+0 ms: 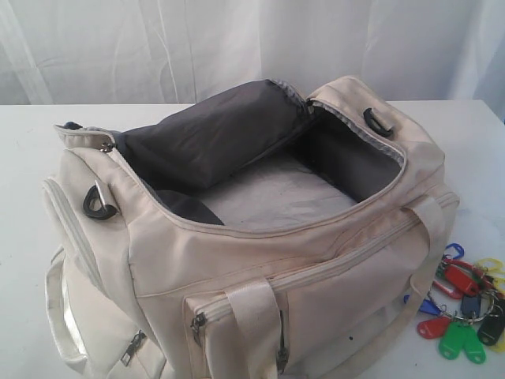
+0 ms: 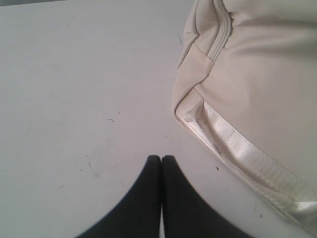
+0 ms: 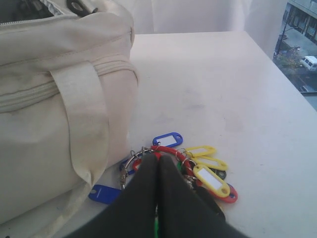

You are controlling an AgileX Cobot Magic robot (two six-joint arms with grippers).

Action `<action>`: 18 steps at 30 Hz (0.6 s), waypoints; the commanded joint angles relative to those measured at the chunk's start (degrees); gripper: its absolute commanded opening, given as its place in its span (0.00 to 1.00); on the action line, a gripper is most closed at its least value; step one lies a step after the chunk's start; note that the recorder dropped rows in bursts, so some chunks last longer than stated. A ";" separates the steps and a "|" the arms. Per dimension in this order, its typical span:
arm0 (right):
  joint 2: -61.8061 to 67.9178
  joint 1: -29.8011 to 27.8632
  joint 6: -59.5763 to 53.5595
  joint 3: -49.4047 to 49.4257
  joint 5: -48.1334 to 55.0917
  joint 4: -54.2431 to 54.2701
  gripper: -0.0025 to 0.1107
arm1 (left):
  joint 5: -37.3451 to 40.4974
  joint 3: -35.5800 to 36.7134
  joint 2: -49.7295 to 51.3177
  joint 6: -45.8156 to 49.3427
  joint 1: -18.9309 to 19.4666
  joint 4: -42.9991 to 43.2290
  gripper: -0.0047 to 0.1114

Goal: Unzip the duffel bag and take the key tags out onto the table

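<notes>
In the left wrist view, the left gripper (image 2: 161, 157) sits at the bottom centre of the frame. Its black jaws are almost closed, over bare white tabletop (image 2: 74, 99). Beyond it, in the upper right, lies an end of the cream duffel bag (image 2: 257, 74), with a glossy pale band (image 2: 247, 158) along its lower edge. Gripper and bag are apart.

In the right wrist view, the right gripper (image 3: 157, 157) is also at the bottom centre, jaws clenched. Its tips overlap the bunch of key tags (image 3: 210, 181); whether they touch it I cannot tell. The tags, blue, red, yellow and black on a metal ring, lie on the tabletop just beside the bag, which fills the left of the frame.

Neither gripper shows in the exterior view. Nearest, along the bottom edge, is the bag's front side with a strap handle (image 1: 256, 324) and a zipped pocket (image 1: 237, 304). In the lower right, the key tags rest on the tabletop close to the bag's end, with green ones among them. Farther up, the main zipper stands open and the top flap is folded back toward the upper left, showing dark grey lining (image 1: 205, 138). 2 black D-rings show, 1 at the left end (image 1: 99, 201) and 1 at the far right end (image 1: 377, 120). A white curtain (image 1: 237, 39) hangs behind.
</notes>
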 commanded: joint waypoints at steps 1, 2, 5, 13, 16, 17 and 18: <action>-0.37 -0.21 -0.67 0.28 -0.76 -0.12 0.02 | -0.85 0.24 -0.28 -0.55 -0.31 -0.39 0.04; -0.37 -0.21 -0.67 0.28 -0.76 -0.12 0.02 | -1.15 0.24 -0.28 -0.55 -0.31 -0.39 0.04; -0.37 -0.21 -0.67 0.28 -0.76 -0.12 0.02 | -1.62 0.24 -0.28 -0.55 -0.31 -0.39 0.04; -0.37 -0.21 0.23 0.28 -0.76 -0.12 0.02 | -1.62 0.24 -0.28 -0.55 -0.31 -0.39 0.04; -0.37 -0.21 0.23 0.28 -0.76 -0.12 0.02 | -1.62 0.24 -0.28 -0.55 -0.31 -0.39 0.04; -0.37 -0.21 0.23 0.28 -0.76 -0.12 0.02 | -1.62 0.24 -0.28 -0.55 -0.31 -0.39 0.04; -0.37 -0.21 0.23 0.28 -0.76 -0.12 0.02 | -1.62 0.24 -0.28 -0.55 -0.31 -0.39 0.04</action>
